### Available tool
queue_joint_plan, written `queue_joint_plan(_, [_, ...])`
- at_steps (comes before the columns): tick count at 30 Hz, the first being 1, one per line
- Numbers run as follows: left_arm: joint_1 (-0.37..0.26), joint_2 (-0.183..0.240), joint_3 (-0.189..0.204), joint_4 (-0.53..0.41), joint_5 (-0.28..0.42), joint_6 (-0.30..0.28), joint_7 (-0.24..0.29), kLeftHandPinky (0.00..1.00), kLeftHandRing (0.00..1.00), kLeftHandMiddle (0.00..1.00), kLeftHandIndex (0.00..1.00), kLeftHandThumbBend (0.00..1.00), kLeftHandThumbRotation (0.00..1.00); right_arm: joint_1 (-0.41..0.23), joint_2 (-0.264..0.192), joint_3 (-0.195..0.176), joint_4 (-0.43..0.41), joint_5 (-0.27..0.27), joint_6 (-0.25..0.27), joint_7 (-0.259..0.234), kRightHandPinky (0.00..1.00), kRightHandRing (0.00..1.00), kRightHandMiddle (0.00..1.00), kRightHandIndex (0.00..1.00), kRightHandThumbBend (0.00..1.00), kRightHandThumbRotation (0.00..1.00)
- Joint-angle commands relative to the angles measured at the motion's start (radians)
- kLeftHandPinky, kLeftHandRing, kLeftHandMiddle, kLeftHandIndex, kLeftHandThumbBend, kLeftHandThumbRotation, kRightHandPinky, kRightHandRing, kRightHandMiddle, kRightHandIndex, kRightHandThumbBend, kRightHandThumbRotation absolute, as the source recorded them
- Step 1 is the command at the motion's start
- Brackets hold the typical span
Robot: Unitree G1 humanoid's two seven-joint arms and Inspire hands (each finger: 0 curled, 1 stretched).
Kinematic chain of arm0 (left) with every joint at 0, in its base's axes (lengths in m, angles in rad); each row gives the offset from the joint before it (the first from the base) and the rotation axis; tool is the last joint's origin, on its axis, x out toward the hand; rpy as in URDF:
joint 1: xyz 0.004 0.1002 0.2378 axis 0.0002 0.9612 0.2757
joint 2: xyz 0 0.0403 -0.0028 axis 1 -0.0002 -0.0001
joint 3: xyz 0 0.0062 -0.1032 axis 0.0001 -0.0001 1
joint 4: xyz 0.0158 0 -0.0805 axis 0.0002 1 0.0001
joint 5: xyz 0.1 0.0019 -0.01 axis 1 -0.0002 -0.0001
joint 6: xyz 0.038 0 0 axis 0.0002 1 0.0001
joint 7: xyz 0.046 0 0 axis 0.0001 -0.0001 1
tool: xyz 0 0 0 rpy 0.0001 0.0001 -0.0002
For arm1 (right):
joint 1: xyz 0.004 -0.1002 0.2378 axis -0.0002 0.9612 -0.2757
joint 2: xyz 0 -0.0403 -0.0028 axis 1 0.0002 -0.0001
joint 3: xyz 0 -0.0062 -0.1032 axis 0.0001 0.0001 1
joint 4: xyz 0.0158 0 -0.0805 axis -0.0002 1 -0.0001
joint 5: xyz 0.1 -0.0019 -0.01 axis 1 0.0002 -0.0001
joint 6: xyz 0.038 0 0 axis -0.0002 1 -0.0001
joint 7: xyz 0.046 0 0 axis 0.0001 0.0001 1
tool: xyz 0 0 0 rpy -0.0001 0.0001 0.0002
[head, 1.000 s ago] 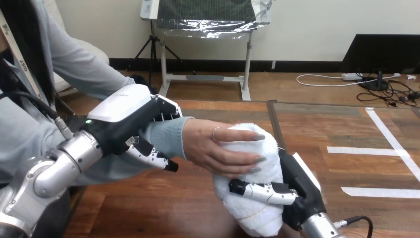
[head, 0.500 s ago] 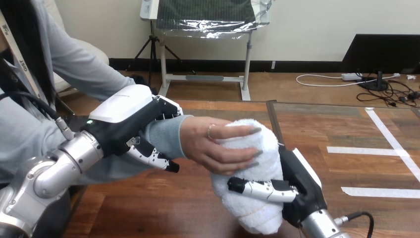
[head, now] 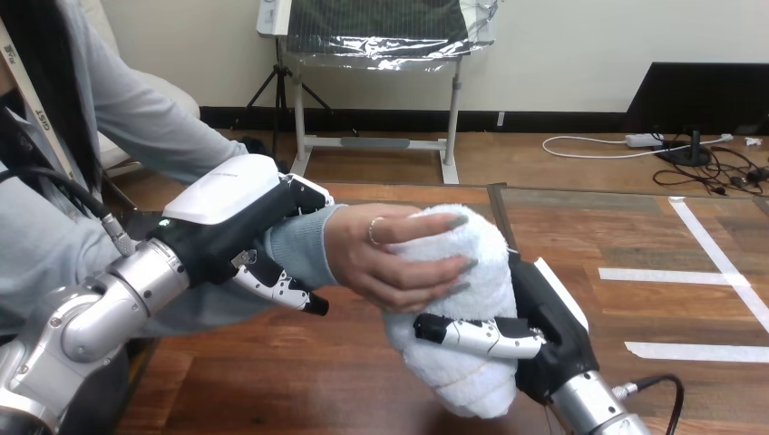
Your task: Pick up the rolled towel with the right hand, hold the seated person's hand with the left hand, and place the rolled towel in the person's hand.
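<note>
So the rolled towel (head: 490, 281) is up off the counter (head: 299, 362), roughly upright, with two grips on it at once. The right hand (head: 544, 335) has it from the lower right with its thumb wrapped across the front. The rest of its fingers are behind the towel, so I can't tell how they sit. The person's hand (head: 381, 258) is closed over the top half from the left. The left hand (head: 236, 213) has its fingers (head: 277, 285) curled around the person's wrist at the grey cuff.

Biggest risk imo is the release. If the right hand lets go before the person's grip takes the weight, the lower half could sag, unroll, or drop to the counter. If it hangs on while the person pulls, the roll gets tugged apart. And if the left hand drags the wrist, that could twist the person's hold loose.
</note>
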Motion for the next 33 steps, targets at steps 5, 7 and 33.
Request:
queue_joint_plan(5, [-0.087,-0.052,0.008,-0.008,0.006,0.018,0.033,0.34,0.40,0.45,0.46,0.84,0.00,-0.185,0.005,0.012,-0.294,0.100,-0.044,0.041,0.30,0.38,0.45,0.44,0.77,0.00])
queue_joint_plan(7, [-0.086,-0.052,0.009,-0.009,0.006,0.018,0.034,0.34,0.40,0.45,0.46,0.84,0.00,-0.188,0.003,0.011,-0.293,0.097,-0.044,0.042,0.30,0.38,0.45,0.43,0.77,0.00])
queue_joint_plan(33, [-0.077,-0.045,0.014,-0.019,0.003,0.022,0.034,0.34,0.40,0.45,0.47,0.85,0.00,-0.209,-0.014,0.010,-0.281,0.070,-0.016,0.034,0.33,0.40,0.46,0.45,0.79,0.00])
